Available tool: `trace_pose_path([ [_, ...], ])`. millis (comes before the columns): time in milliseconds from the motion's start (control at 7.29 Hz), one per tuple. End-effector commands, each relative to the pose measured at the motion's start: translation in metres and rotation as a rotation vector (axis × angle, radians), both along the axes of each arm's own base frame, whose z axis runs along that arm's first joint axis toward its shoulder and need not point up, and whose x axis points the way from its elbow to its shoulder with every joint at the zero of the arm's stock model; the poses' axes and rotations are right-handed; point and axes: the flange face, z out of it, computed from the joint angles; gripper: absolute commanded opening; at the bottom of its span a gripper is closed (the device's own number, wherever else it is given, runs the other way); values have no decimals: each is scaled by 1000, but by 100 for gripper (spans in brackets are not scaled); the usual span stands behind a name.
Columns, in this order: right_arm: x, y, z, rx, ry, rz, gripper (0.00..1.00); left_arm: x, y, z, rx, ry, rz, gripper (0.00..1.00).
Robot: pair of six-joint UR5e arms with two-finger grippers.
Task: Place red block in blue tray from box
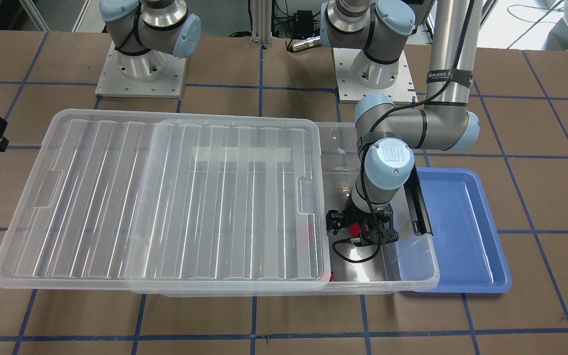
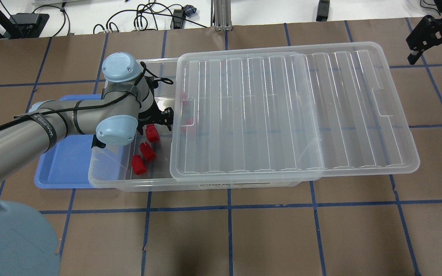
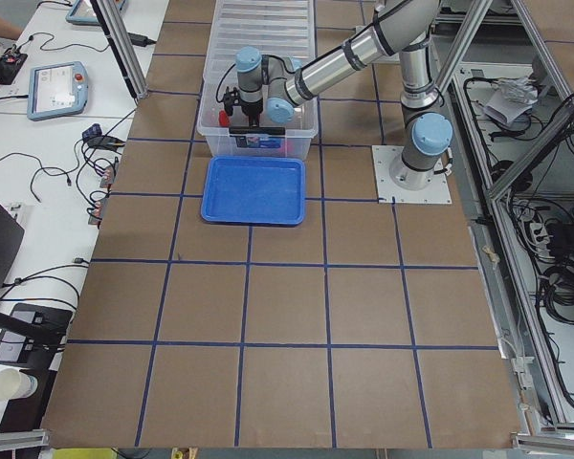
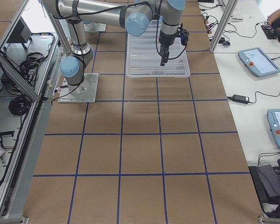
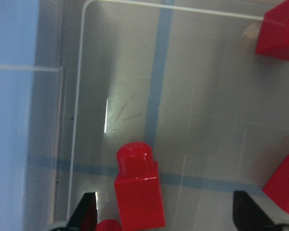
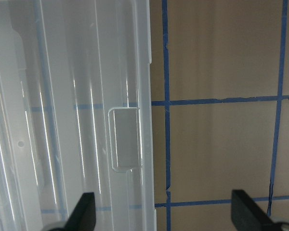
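My left gripper is open and reaches down into the uncovered end of the clear box. A red block stands on the box floor between its fingers, nearer one finger and touching neither. Seen from overhead, the left gripper is over one red block, with two more beside it. The blue tray lies against the box's open end and holds nothing. My right gripper is open and hangs beyond the lid's far edge.
The ribbed clear lid is slid sideways and covers most of the box, overhanging its far end. More red blocks show dimly under it. The black latch handle hangs at the box's open end, by the tray.
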Motion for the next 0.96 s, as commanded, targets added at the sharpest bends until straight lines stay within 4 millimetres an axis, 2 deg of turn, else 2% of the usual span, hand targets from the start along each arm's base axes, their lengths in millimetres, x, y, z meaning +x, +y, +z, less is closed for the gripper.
trace_pose_path([
  [0, 0, 1, 0, 1, 1, 0, 100, 0, -2, -2, -24, -8, -3, 28],
  [137, 0, 0, -1, 2, 0, 0, 100, 0, -1, 4, -29, -6, -3, 2],
  [549, 0, -1, 2, -7, 2, 0, 100, -2, 1, 19, -33, 6, 1, 0],
  [823, 0, -2, 1, -6, 1, -1, 100, -2, -7, 49, -29, 8, 1, 0],
])
